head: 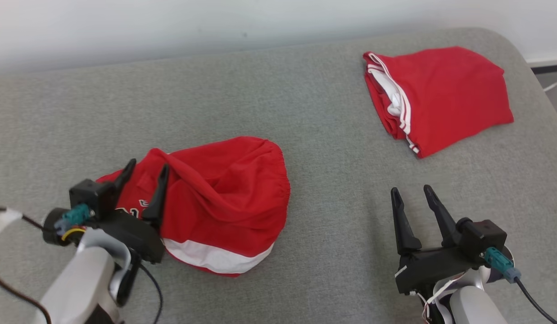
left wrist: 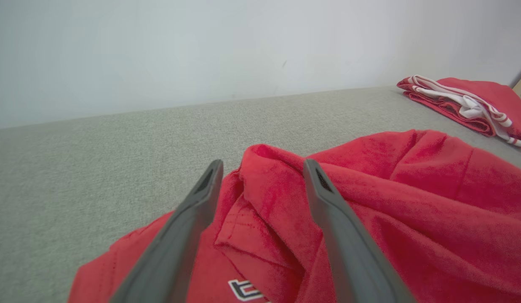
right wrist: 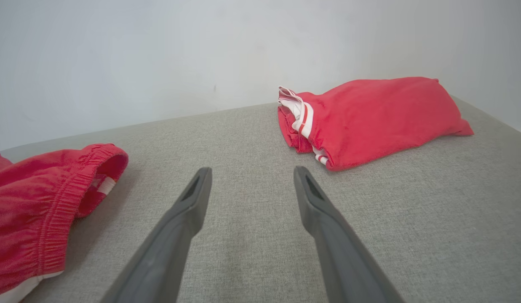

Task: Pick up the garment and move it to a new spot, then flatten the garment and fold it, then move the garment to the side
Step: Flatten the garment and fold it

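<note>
The garment (head: pixel 224 189) is a crumpled pair of red shorts with a white hem band and an elastic waistband, lying left of centre on the grey padded surface. My left gripper (head: pixel 147 164) stands open over its left end. In the left wrist view a raised ridge of the garment (left wrist: pixel 412 202) sits between the spread fingers of the left gripper (left wrist: pixel 263 164), which are not pinching it. My right gripper (head: pixel 411 189) is open above bare surface at the lower right, with nothing between its fingers. The right wrist view shows the right gripper (right wrist: pixel 252 169) with the garment's waistband (right wrist: pixel 33 198) at its left.
A second red garment (head: pixel 445 94), folded with white striped trim showing, lies at the far right near the surface's rounded corner (head: pixel 508 45). It also appears as the folded garment (right wrist: pixel 370 118) ahead of my right fingers. A pale wall (head: pixel 170 27) runs along the far edge.
</note>
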Robot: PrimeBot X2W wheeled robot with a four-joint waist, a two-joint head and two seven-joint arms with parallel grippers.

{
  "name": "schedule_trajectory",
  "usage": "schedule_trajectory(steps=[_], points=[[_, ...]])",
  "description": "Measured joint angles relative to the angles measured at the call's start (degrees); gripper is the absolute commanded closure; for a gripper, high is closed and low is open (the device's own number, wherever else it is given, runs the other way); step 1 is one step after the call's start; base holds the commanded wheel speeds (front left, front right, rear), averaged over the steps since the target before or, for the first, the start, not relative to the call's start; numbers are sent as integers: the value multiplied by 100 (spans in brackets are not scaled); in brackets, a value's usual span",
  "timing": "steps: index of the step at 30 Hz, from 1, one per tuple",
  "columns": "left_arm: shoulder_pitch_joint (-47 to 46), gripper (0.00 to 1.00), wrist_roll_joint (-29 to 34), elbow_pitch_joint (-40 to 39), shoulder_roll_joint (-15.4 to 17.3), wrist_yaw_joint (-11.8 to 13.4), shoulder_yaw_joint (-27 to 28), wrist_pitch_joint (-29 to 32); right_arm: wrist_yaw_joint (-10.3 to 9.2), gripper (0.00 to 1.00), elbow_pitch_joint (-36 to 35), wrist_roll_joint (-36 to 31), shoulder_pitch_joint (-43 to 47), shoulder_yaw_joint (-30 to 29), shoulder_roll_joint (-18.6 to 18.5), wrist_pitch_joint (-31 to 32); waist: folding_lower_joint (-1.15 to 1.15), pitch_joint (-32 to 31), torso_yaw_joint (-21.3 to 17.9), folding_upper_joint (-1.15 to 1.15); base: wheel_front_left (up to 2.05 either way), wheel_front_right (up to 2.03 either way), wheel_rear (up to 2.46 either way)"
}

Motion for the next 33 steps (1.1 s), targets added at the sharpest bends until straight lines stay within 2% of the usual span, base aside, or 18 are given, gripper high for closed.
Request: schedule_trajectory(steps=[9, 16, 22, 33], points=[[1273, 0, 242, -1439, -102, 281, 544, -7, -1, 0, 32, 26, 121, 20, 3, 7, -1, -236, 285, 0, 0, 0, 0], [1983, 0, 370, -1873, -63, 380, 659, -8, 0, 0, 27, 40, 186, 35, 0, 35, -1, -391, 444, 0, 0, 0, 0], [2358, 0, 348, -1860, -119, 368, 611, -8, 0, 0, 7, 47, 197, 63, -14, 43, -1, -384, 478, 0, 0, 0, 0], [2290, 0, 301, -1363, -205, 215, 818, -8, 0, 0, -70, 58, 170, 107, -75, 86, -1, -237, 347, 0, 0, 0, 0]])
